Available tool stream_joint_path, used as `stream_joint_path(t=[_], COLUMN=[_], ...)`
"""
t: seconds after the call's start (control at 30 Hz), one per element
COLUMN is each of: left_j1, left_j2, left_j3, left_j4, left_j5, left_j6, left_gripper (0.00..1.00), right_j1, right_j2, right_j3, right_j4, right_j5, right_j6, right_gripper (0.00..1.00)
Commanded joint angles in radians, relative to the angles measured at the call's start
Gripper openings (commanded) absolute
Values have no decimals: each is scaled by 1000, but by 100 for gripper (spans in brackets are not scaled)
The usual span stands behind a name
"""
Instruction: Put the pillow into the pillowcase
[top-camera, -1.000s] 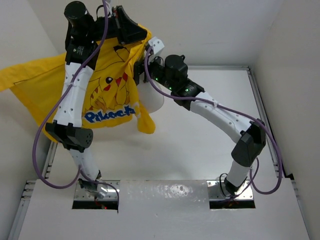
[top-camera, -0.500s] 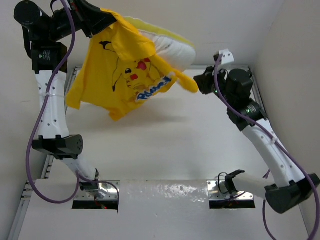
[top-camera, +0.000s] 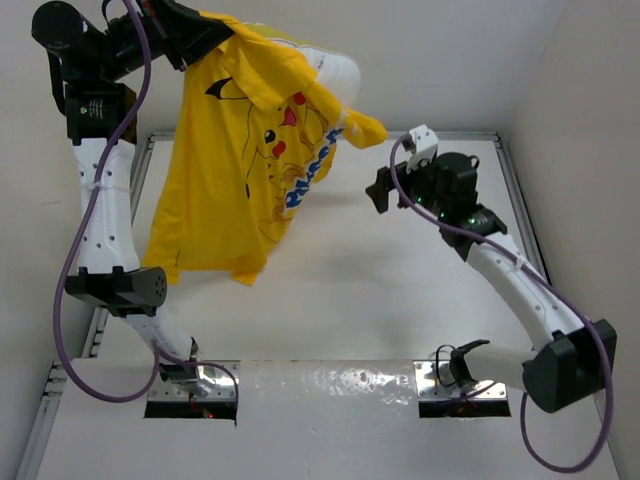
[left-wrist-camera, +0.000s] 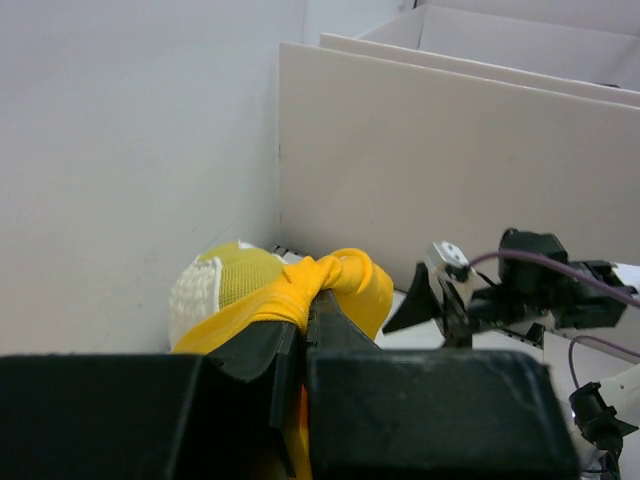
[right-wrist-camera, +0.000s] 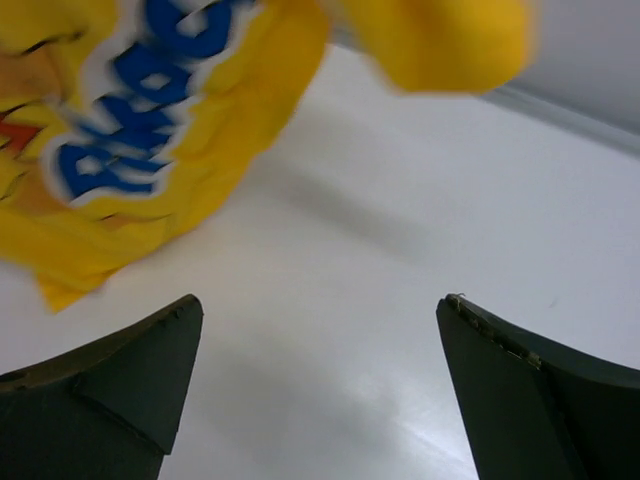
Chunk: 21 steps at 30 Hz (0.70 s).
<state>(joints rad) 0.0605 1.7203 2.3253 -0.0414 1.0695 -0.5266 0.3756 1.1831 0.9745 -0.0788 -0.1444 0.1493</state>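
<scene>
Left pincer (left-wrist-camera: 304, 330) clamps the yellow pillowcase (top-camera: 240, 170) high above the white desk (top-camera: 380, 290), pale walls (top-camera: 450, 60) around, cloth hanging lengthwise downward, while right pincer (right-wrist-camera: 318, 305) gapes empty.

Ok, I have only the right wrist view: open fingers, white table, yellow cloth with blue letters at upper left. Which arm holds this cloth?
Observer: The left end effector is shut on a bunched corner of the pillowcase, which hangs down from it.
Operator: And is something inside it?
Observer: Yes, the white pillow shows at the case's upper end, toward the far wall. How deep it sits I cannot tell.
Operator: Am I touching anything?
Observer: No. The right end effector is open and apart from the case, to its right.
</scene>
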Motion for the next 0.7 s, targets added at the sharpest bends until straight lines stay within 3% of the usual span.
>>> stream_joint_path(t=[0.0,0.13,0.27,0.5,0.67], left_j1=[1,1,1,1,2], left_j2=[-63,-77,-102,-130,-133], left_j3=[34,19,20,14,17], left_j4=[123,95,43,-57,-55], left_j5=[-39,-34,-31,-22,-8], left_j6=[31,45,97,161,117], left_gripper=[0,0,0,0,0], right_j1=[-142,-145,-135,-75,-30], right_j2=[70,242,418,422,406], right_j3=[169,416,648,670,576], right_j4=[135,-63,-272,-492,-408], right_j5=[-166,-355,-507,-560,-462], right_j6=[-99,-299,-392,-473,-481], right_gripper=[99,99,99,99,99])
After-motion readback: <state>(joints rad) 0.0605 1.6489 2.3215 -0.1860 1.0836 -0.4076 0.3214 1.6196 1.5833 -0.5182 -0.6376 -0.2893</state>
